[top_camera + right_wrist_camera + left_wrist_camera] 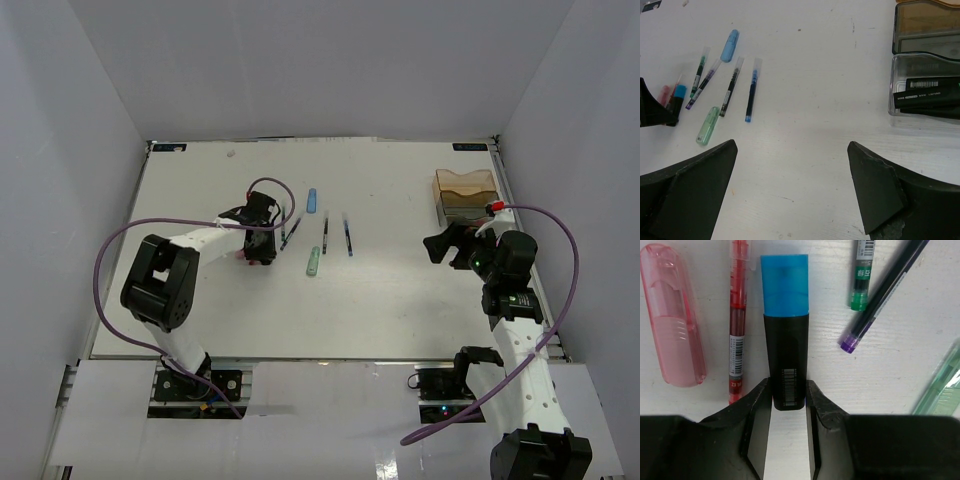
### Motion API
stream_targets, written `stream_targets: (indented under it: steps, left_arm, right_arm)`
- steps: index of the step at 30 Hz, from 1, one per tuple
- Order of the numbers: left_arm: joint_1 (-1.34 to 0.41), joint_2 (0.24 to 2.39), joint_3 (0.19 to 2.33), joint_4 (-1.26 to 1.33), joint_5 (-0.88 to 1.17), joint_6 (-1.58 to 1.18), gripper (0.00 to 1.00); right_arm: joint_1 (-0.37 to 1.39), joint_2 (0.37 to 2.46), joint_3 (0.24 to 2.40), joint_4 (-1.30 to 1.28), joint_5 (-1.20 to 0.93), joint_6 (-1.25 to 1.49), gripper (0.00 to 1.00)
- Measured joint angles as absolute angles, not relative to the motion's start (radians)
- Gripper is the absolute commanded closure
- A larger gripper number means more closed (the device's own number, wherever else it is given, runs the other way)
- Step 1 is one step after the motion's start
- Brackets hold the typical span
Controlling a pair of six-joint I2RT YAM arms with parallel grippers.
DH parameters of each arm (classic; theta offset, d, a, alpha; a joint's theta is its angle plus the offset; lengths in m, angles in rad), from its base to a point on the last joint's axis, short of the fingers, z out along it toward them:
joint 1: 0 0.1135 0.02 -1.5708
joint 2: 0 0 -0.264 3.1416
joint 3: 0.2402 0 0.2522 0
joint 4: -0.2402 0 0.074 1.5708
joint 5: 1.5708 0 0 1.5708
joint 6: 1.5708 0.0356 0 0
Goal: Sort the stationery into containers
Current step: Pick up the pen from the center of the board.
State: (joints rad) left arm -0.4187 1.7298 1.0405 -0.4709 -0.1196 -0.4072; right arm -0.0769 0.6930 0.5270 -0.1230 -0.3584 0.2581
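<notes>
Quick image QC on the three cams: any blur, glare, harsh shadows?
Top external: even, soft light, no hard shadows; pens small and slightly soft. Left wrist: sharp on the blue-capped marker, barcode bars distinct; left gripper nearly black, little detail. Right wrist: table in focus; right gripper dark in the foreground; faint reflections on the clear tray.

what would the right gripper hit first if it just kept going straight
Way looks free: the right gripper faces bare table, pens left of its line, clear tray right. Depth is unclear.
</notes>
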Motion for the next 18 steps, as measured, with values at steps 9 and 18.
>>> stream_targets:
  steps: [9, 18]
  left_arm:
    - [-0.465, 1.639, 1.029, -0.461, -0.117, -0.355, 0.69]
    - [-0.543, 1.397, 0.937, -0.352, 0.010, -0.164, 0.69]
  right_arm:
    - [0.007, 0.747, 0.536, -0.125, -0.421, 0.271, 0.00]
    - [0.342, 0.933, 0.691, -0.088, -0.411, 0.362, 0.09]
